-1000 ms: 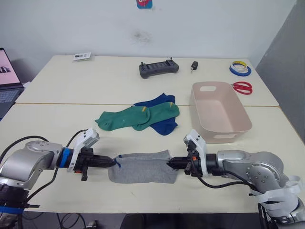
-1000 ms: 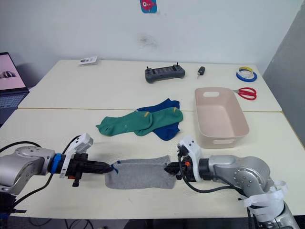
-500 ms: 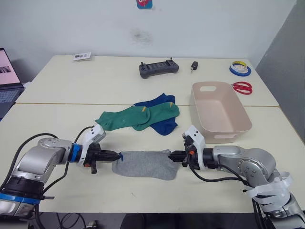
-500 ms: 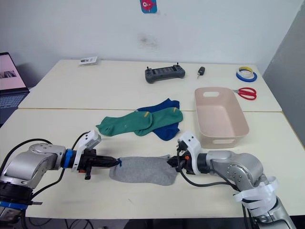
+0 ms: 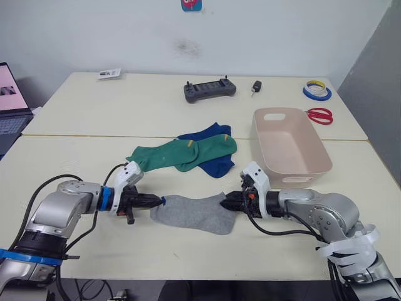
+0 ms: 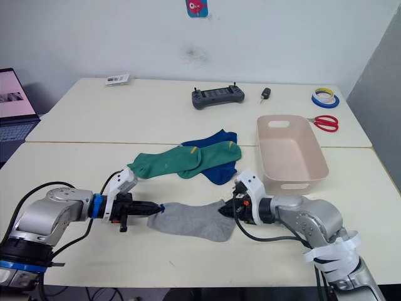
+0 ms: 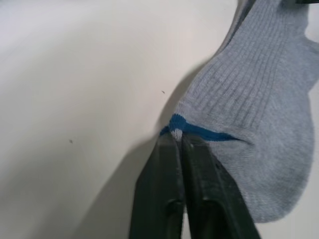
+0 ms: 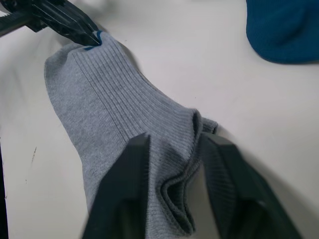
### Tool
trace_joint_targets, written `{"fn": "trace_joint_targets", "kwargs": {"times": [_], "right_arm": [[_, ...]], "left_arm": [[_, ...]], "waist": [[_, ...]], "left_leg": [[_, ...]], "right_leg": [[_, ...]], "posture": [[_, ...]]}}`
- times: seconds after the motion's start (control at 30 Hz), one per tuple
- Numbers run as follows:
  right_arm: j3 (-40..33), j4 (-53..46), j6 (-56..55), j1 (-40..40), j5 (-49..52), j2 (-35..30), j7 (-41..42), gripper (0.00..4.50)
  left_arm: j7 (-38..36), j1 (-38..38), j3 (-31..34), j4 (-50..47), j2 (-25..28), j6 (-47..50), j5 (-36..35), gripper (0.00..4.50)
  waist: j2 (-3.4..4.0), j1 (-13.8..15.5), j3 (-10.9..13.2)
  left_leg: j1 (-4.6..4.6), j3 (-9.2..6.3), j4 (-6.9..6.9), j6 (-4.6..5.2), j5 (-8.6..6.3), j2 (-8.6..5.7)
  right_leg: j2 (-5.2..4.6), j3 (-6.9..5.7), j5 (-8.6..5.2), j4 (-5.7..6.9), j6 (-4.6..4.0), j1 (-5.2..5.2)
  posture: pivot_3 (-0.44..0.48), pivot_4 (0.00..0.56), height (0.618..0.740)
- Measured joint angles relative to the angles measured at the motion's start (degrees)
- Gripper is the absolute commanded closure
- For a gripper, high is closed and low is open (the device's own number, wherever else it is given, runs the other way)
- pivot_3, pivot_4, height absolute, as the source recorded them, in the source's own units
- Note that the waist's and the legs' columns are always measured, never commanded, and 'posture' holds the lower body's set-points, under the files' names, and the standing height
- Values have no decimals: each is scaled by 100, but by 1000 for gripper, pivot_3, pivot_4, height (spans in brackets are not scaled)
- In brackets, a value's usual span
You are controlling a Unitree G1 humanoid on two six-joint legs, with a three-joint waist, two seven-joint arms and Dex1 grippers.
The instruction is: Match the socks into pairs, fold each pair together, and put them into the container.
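The grey sock (image 5: 194, 212) lies on the tabletop (image 5: 75, 157) between both grippers: the left gripper (image 5: 160, 201) is clenched on its blue-trimmed end, and the right gripper (image 8: 169, 149) appears to straddle bunched fabric at the other end. The green socks (image 5: 182, 153) lie over the blue socks (image 5: 210, 150) beside the container (image 5: 288, 147).

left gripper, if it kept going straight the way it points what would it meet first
The grey sock it already pinches; past that, the tabletop.
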Motion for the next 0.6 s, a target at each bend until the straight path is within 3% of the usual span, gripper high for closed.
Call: {"fn": "trace_joint_targets", "kwargs": {"times": [0.17,0.37,0.47,0.6], "right_arm": [[-227,-250,-161,49,-141,-234,41,16],[-463,-946,-1537,430,-685,-733,519,16],[-265,-1253,-2358,648,-1052,-647,763,628],[665,-1091,-3026,935,-1776,-385,802,2079]], "left_arm": [[229,206,332,-13,-42,-261,-3,2035],[349,781,1152,-503,20,-610,-201,2035],[315,968,1484,-1441,-42,-326,-839,2629],[374,1262,1188,-2431,-235,-154,-1140,3921]], "waist": [[0,2,0],[0,3,0],[-1,1,-1],[-1,0,-1]], "left_leg": [[0,-1,0,0,0,1],[0,-2,-1,0,0,2],[3,-2,-1,-1,0,2],[9,0,0,-2,1,1]], "right_leg": [[-1,0,0,0,0,-1],[-2,-1,0,-3,0,1],[-3,-2,0,-6,1,10],[-3,1,0,-3,1,14]], "posture": [[0,150,740],[0,150,740],[0,150,740],[0,150,740]]}}
